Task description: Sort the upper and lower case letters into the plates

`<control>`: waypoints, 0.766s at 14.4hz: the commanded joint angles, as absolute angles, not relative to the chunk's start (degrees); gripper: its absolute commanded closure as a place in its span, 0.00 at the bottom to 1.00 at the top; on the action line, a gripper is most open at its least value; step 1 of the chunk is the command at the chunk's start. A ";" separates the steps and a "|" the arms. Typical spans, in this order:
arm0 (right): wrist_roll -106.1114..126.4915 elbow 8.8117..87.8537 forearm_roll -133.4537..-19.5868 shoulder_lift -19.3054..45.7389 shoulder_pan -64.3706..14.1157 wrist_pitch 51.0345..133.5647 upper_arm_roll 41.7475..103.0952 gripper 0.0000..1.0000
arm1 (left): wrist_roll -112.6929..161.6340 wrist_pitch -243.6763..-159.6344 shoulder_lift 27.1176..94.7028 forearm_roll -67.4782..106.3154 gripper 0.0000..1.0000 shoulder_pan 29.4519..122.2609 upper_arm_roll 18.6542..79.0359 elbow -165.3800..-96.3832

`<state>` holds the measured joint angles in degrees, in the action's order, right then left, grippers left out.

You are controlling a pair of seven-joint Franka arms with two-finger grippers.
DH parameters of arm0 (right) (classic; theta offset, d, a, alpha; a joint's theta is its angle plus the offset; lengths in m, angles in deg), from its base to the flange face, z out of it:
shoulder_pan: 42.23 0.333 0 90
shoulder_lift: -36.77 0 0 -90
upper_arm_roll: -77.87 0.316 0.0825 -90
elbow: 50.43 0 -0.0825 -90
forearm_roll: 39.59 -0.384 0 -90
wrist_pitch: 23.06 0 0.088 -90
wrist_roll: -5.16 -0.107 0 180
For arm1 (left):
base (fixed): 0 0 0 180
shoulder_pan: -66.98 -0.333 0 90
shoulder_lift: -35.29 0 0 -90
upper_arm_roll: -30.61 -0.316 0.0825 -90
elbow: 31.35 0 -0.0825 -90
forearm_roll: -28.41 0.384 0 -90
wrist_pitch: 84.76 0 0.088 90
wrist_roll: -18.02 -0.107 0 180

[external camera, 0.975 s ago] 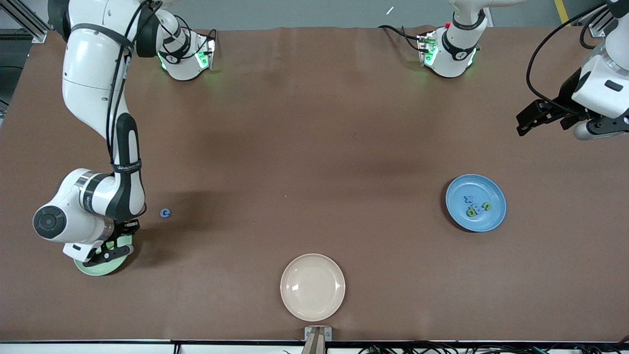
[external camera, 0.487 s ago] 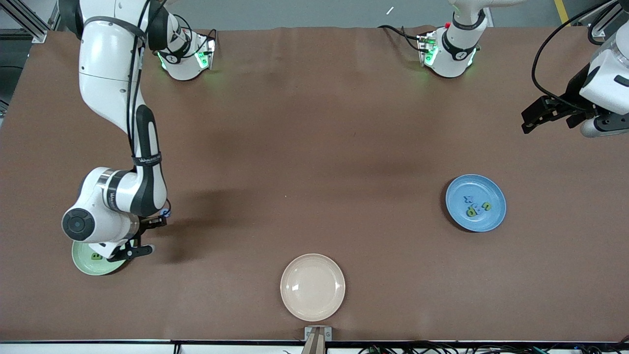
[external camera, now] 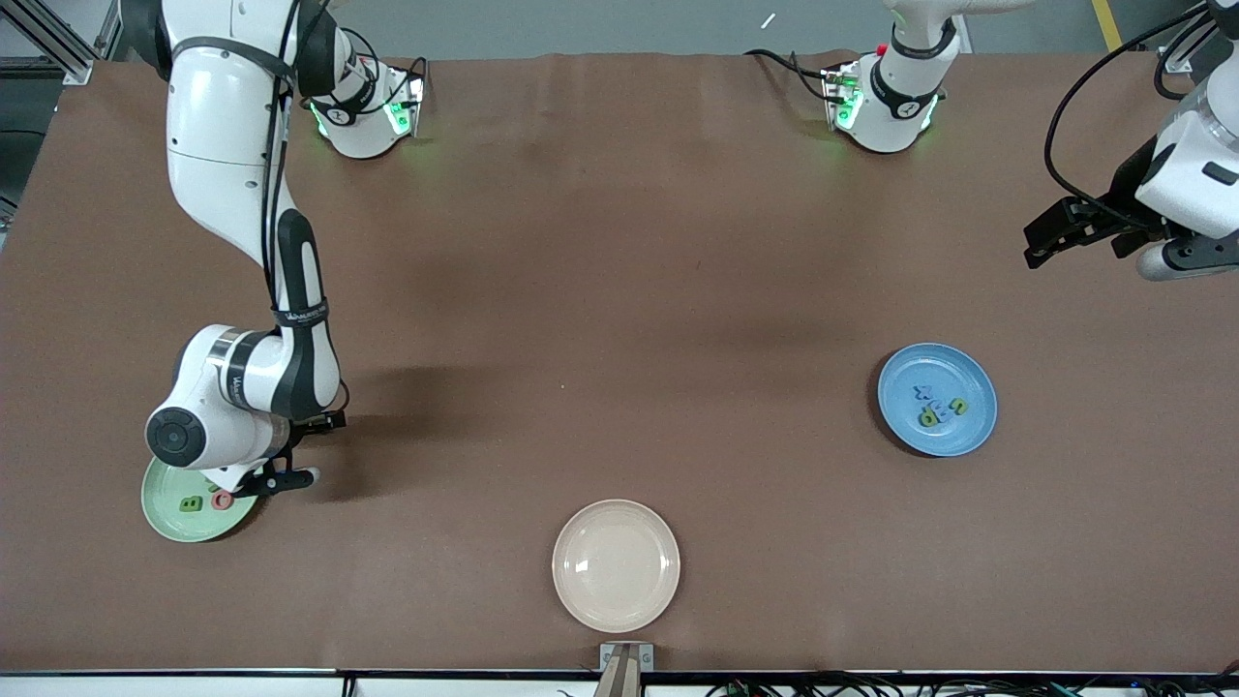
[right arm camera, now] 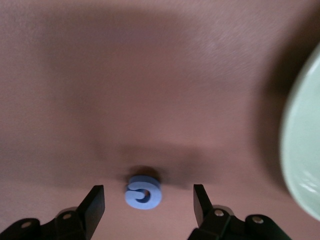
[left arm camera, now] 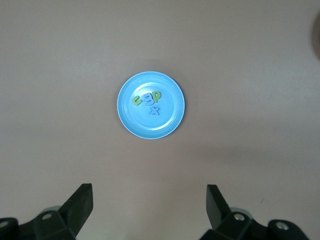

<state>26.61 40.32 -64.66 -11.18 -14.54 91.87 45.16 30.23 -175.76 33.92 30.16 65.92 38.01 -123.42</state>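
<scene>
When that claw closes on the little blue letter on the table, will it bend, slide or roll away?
The blue letter looks thick and chunky, so it probably stays stiff. It lies flat on the brown table, so rolling seems unlikely; it might skid, being so small. The right claw is open over it, so it should fit between the fingers.

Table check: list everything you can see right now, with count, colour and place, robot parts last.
Green plate: one, pale green, at the right arm's end, holding two green letters and a pink letter.
Blue plate: one, sky blue, toward the left arm's end, holding four small letters, green and blue.
Cream plate: one, beige, nearest the front camera, mid-table.
Loose letter: one, blue, on the table beside the green plate.
Right gripper: open, over the loose letter.
Left gripper: open, waiting high above the table at the left arm's end.
</scene>
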 commanded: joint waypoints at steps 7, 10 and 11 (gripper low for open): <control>26.78 45.02 -67.10 -9.20 -13.31 94.45 45.26 0.64 | 28.30 -174.49 34.59 30.08 0.00 65.75 37.73 -121.70; 26.87 44.59 -67.01 -9.02 -13.40 94.19 45.18 0.97 | 28.30 -174.49 34.59 30.08 0.00 65.75 37.73 -121.61; 26.95 44.32 -66.92 -8.85 -13.40 94.01 45.09 0.97 | 28.30 -174.49 34.50 30.08 0.00 65.66 37.73 -121.61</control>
